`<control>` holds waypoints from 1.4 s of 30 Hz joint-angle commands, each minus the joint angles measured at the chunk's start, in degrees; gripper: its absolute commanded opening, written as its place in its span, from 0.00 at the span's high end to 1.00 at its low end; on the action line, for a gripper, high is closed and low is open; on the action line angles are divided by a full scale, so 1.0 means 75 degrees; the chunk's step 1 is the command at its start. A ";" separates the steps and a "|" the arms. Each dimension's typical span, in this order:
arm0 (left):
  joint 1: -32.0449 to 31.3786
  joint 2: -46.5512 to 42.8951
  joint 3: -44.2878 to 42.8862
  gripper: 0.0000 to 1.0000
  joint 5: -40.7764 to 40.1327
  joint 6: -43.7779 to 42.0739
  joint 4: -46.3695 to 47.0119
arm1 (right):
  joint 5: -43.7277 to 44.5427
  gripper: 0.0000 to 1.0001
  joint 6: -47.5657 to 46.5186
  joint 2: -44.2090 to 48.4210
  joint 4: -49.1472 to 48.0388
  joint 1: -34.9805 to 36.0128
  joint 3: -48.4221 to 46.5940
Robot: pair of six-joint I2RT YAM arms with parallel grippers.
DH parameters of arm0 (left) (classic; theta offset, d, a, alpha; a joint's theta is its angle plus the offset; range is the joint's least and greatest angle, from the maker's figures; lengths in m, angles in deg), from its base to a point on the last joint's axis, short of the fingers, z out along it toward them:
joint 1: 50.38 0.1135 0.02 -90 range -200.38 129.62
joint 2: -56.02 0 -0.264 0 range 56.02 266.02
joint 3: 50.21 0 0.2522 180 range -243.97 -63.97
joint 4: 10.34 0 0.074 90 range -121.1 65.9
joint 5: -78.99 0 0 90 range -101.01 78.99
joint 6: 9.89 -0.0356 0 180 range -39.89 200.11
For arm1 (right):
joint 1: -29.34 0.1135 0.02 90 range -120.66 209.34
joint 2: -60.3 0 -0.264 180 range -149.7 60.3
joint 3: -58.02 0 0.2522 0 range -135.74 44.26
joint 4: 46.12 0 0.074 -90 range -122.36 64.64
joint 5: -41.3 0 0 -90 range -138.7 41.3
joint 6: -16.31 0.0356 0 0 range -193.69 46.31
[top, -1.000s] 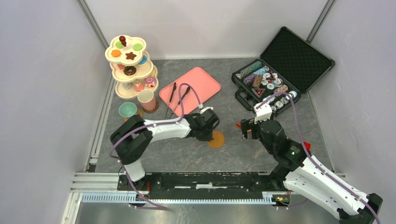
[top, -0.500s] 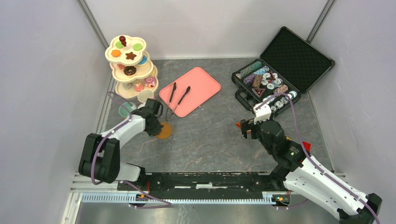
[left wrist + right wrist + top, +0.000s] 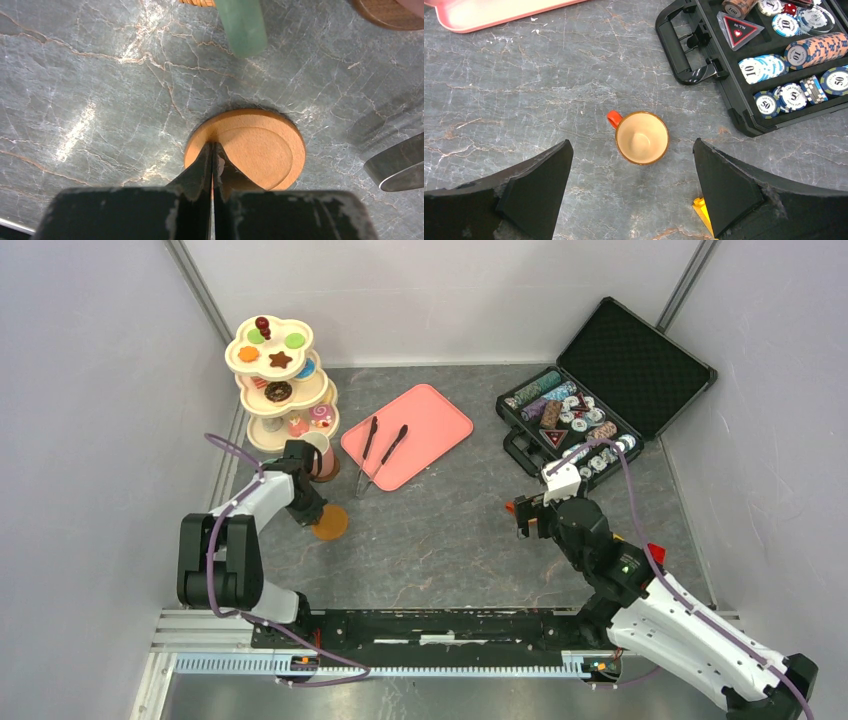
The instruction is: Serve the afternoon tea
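Left gripper [image 3: 212, 152]: shut, nothing held, fingertips pressed down on top of coaster [image 3: 252, 150], disc flat on the table. Coaster round, matte tan wood, shallow recessed centre. From above, on the near side of pink cup [image 3: 325, 460], in front of stand [image 3: 232, 353]. Teal cup [image 3: 242, 25] just beyond coaster, second coaster [image 3: 387, 12] at the wrist view's top right corner. Right gripper [image 3: 631, 145]: wide open, nothing held, brown cup [image 3: 642, 137] upright below, between the fingers; orange handle, cream inside, empty. Table [image 3: 450, 560] grey, veined, stone-look. Stand cream, scalloped, pastries [image 3: 280, 360] on all three tiers. Pink tray [image 3: 440, 420] with tongs [image 3: 368, 445]. Open black case [image 3: 640, 350] with chips [image 3: 794, 52].
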 commanded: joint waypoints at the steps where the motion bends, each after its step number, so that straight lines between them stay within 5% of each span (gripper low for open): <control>1: 0.0035 -0.0275 -0.0253 0.98 0.0043 -0.0462 -0.0192 | 0.0123 0.02 -0.0023 -0.0128 -0.0091 -0.0029 -0.0160; 3: 0.0042 -0.0747 -0.0274 0.96 0.0315 -0.0551 -0.0252 | 0.0163 0.02 0.0069 -0.0248 -0.0074 -0.0029 -0.0172; 7: 0.0021 -0.1791 -0.0330 0.74 0.1087 -0.0814 -0.0360 | 0.0349 0.02 0.0358 -0.0680 -0.0145 -0.0029 -0.0188; 16: -0.0329 -0.3546 -0.0286 0.02 0.4215 -0.1405 0.0713 | 0.0973 0.02 0.1653 -0.2511 0.0552 -0.0765 -0.0914; 23: -0.2670 -0.2944 -0.0513 0.00 0.5105 -0.1619 0.1902 | -0.0690 0.11 0.2171 -0.3193 -0.0087 -0.2249 -0.0629; 27: -0.3805 -0.2411 -0.0463 0.00 0.5452 -0.1720 0.2464 | -0.1112 0.37 0.2318 -0.3728 -0.0406 -0.2541 -0.0611; 35: -0.4231 -0.2567 -0.0215 0.00 0.6339 -0.2099 0.2755 | -0.1030 0.50 0.2673 -0.4761 -0.0575 -0.2553 -0.0455; 42: -0.4369 -0.3057 -0.0324 0.00 0.6833 -0.2965 0.2316 | -0.1269 0.89 0.1601 -0.5146 -0.0448 -0.2237 -0.1004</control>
